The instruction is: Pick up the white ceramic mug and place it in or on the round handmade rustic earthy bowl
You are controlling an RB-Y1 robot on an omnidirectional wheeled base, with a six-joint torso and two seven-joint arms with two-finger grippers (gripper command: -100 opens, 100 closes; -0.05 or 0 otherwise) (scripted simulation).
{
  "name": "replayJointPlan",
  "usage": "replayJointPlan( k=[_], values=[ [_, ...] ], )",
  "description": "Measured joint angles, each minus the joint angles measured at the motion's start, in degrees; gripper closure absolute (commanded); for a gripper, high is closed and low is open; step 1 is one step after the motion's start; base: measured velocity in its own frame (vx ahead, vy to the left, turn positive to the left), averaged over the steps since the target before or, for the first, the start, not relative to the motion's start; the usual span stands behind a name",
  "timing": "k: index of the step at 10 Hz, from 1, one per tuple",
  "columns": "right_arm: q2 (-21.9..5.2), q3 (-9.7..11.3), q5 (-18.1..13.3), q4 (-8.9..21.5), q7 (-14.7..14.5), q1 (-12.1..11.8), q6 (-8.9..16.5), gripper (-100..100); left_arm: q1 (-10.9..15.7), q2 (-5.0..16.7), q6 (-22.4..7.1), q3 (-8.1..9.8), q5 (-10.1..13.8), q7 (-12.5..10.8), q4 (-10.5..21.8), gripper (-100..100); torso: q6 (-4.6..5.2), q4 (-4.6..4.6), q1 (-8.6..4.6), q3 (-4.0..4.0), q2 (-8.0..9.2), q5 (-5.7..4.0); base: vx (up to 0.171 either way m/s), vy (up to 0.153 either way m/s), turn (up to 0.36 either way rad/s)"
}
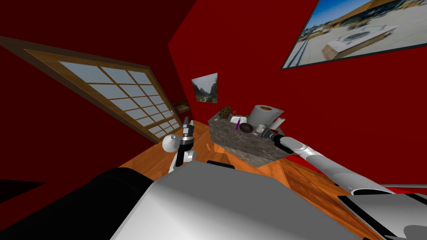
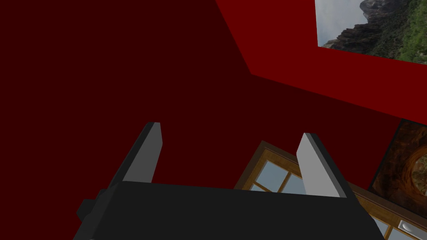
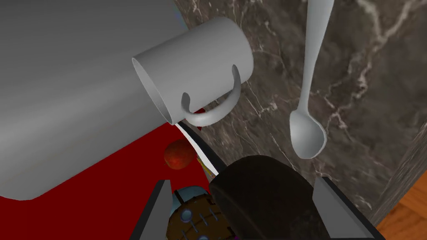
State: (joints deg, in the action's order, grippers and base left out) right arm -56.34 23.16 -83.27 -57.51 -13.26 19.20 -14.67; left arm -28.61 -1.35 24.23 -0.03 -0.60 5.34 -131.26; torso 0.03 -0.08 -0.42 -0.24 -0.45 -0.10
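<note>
Early in the task, with nothing lifted yet. Reaches the right gripper (image 3: 242,182) over the dark marbled worktop (image 3: 367,83), fingers spread wide and empty, the dark bowl (image 3: 262,196) close between them, contact impossible to tell. Finds the mug (image 3: 196,71), grey-white and upright, on the worktop just beyond the bowl, hard against a big grey roll (image 3: 62,83), handle turned back toward the bowl. Shows a spoon (image 3: 308,125) lying beside the bowl and a small red ball (image 3: 179,154) just past it. Holds the left gripper (image 2: 230,129) raised, well apart from the bowl, fingers released and bare. Leaves the whole job, by this reading: advance to the mug, close on it, lift, bring it over the bowl, set it down.
</note>
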Motion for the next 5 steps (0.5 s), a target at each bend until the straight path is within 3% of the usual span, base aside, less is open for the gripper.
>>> replayJointPlan(
  k=[2,3,4,5],
  values=[
    [-1.1,0.4,-0.9,0.8,0.4,-0.2,1.1,-100,0.0,0.0,0.0,0.0,0.0,0.0,0.0,0,0.01,-0.06,-0.04,-0.15,-0.26,-0.01,0.129,-0.087,0.034],
    [-1.1,0.4,-0.9,0.9,0.3,-0.2,1.2,0,0.0,0.0,0.0,0.0,0.0,0.0,0.0,0,0.01,-0.03,0.17,-0.04,-0.03,0.01,0.014,-0.011,0.001],
    [-1.1,0.4,-0.9,0.9,0.3,-0.2,1.2,-100,0.0,0.0,0.0,-0.01,0.0,0.0,0.0,0,0.01,0.03,0.35,0.1,0.2,0.06,0.007,-0.005,0.001],
    [-1.1,0.4,-0.9,0.9,0.3,-0.2,1.2,100,0.0,0.0,0.0,-0.01,0.0,0.0,0.0,0,0.02,0.06,0.41,0.16,0.3,0.08,0.0,0.0,0.0]
  ],
)
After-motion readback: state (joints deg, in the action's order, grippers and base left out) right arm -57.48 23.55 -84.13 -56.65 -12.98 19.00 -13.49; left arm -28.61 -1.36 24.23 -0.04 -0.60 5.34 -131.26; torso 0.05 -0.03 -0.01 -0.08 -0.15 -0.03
